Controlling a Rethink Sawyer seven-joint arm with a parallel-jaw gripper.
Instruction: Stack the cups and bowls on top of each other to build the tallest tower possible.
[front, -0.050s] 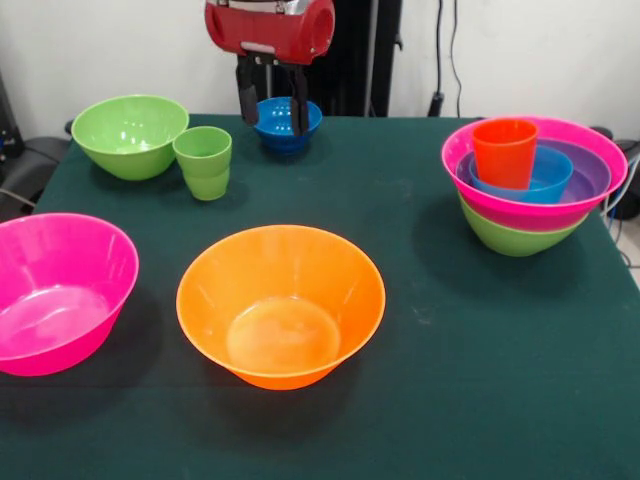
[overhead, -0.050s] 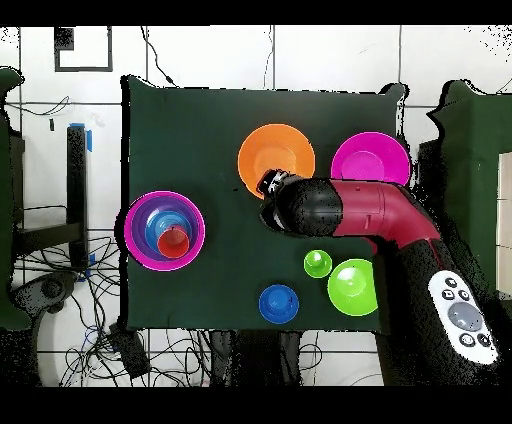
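The tower (front, -0.050s: 533, 190) at three o'clock nested four bowls and one orange-red cup (front, -0.050s: 504, 152). Loose lay four bowls: orange (front, -0.050s: 281, 305), pink (front, -0.050s: 55, 292), green (front, -0.050s: 129, 134), blue (front, -0.050s: 286, 122), plus one green cup (front, -0.050s: 204, 161). The gripper (front, -0.050s: 272, 108) hung at twelve o'clock, fingers apart, empty

Table layout, everything placed off the centre bowl (front, -0.050s: 280, 305) as the front view shows it

So the centre bowl sits on the table (front, -0.050s: 420, 400) toward the near edge, roughly mid-table. Left of it, well apart, is another big bowl (front, -0.050s: 55, 295) cut off by the picture's edge. Behind it and to the left stands the lone cup (front, -0.050s: 205, 160), and just beside that cup, further left, a medium bowl (front, -0.050s: 130, 135). Straight behind the centre bowl, near the far edge, is a small bowl (front, -0.050s: 285, 125). Off to the right and a bit behind is the tower (front, -0.050s: 535, 185): bowls nested inside each other, with a cup (front, -0.050s: 505, 150) standing upright in the innermost one.
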